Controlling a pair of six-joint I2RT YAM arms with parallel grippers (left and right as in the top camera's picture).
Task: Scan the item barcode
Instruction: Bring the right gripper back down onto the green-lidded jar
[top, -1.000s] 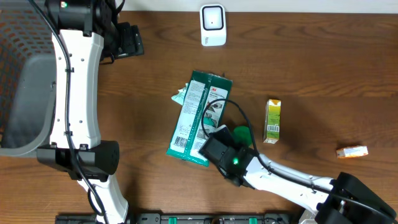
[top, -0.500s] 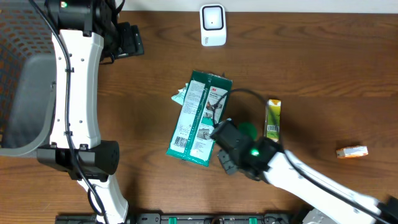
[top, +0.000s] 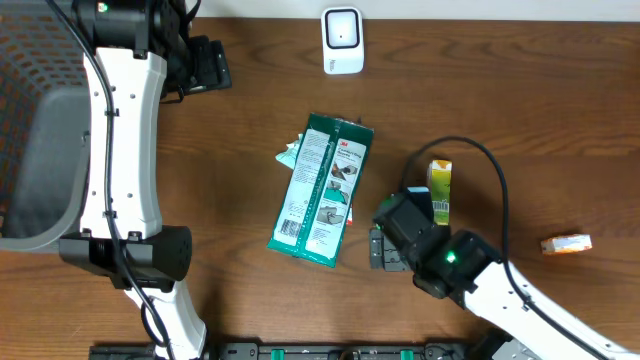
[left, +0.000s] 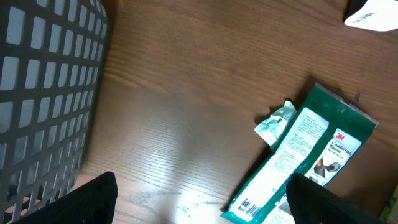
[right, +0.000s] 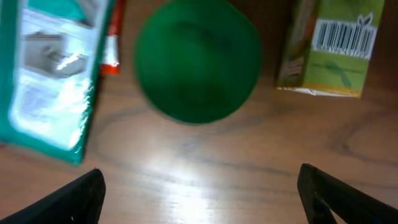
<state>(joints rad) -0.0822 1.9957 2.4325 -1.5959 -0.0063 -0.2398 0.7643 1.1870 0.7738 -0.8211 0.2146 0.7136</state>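
A green 3M packet (top: 320, 190) lies flat mid-table with its barcode (left: 249, 205) at the near left corner. The white scanner (top: 342, 40) stands at the far edge. My right gripper (top: 378, 248) is open and holds nothing, just right of the packet's lower end. Its wrist view (right: 202, 199) shows bare table between the fingers, a round green object (right: 198, 59) ahead and a green-yellow carton (right: 326, 46) with its barcode facing up. My left gripper (top: 212, 65) is open and empty high at the far left, looking down on the packet (left: 305, 155).
A grey mesh basket (top: 30, 150) fills the left side, also seen in the left wrist view (left: 43, 81). The carton (top: 439, 193) lies just beyond the right gripper. A small orange box (top: 566, 243) sits near the right edge. A crumpled teal scrap (top: 288, 153) touches the packet.
My right gripper was shut at the packet's lower right edge. It has opened wide and moved right, off the packet. The left arm has not moved.
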